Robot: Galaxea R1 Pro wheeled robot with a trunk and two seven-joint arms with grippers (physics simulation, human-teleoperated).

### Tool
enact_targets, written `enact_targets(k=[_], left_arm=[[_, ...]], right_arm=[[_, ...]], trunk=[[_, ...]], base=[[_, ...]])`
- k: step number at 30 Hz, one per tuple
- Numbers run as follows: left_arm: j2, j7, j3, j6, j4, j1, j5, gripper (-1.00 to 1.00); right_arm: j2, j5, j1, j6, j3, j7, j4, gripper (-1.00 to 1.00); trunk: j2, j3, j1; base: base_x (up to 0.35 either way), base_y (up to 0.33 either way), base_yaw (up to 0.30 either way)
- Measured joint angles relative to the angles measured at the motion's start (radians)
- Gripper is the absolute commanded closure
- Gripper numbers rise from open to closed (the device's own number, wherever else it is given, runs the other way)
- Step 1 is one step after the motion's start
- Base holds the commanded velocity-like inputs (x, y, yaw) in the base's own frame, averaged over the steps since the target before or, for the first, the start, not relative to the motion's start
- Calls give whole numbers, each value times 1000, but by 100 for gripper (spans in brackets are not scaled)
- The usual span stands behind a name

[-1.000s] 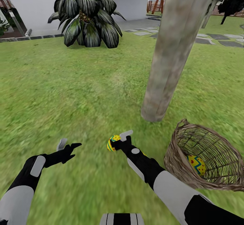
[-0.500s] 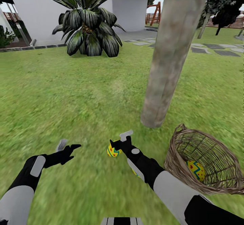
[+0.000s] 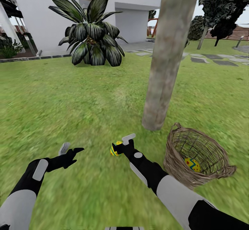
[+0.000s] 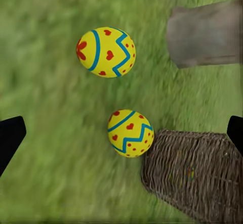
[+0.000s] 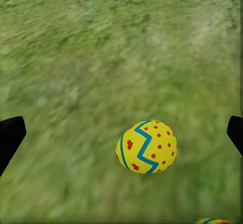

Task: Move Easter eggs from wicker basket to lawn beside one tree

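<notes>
The pale tree trunk [image 3: 165, 60] rises from the lawn [image 3: 69, 95] just beyond the wicker basket [image 3: 180, 169], which leans on the grass with one Easter egg [image 3: 192, 164] inside. My right gripper [image 3: 121, 143] hovers open left of the basket, over a second egg [image 3: 114, 149] lying on the grass. The right wrist view shows that egg [image 5: 147, 146] below its spread fingertips [image 5: 11, 133]. My left gripper [image 3: 71, 149] is open and empty farther left. Its wrist view takes in two eggs [image 4: 106, 52] [image 4: 130, 133] on the grass to the left of the trunk [image 4: 205, 34] and the basket [image 4: 197, 176].
A low spiky palm-like plant [image 3: 91, 43] stands at the back in front of a white house [image 3: 41, 11]. Grey stepping stones [image 3: 214, 59] and dark trees [image 3: 224, 5] are at the back right. Open grass spreads to the left and ahead.
The whole picture has shifted down as the camera lifted, bringing more of the house into view. Both grippers stay open in the same poses. The egg under my right gripper lies still.
</notes>
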Motion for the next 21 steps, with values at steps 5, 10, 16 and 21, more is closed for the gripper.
enact_targets(k=[5,10,16,21], left_arm=[[0,0,1,0,0,0,1,-100],[0,1,1,0,2,0,3,-100],[0,-3,1,-1,15,0,4,-100],[1,-5,0,-1,28,0,4,-100]], right_arm=[[0,0,0,1,0,0,0,-100],[0,2,0,-1,0,0,0,-100],[0,3,1,1,0,0,-14,-100],[0,3,11,2,0,0,-35,-100]], trunk=[[1,19,-2],[2,40,-5],[2,48,-5],[2,56,-5]], base=[[-30,-8,0],[-3,-1,0],[0,0,0],[0,0,0]])
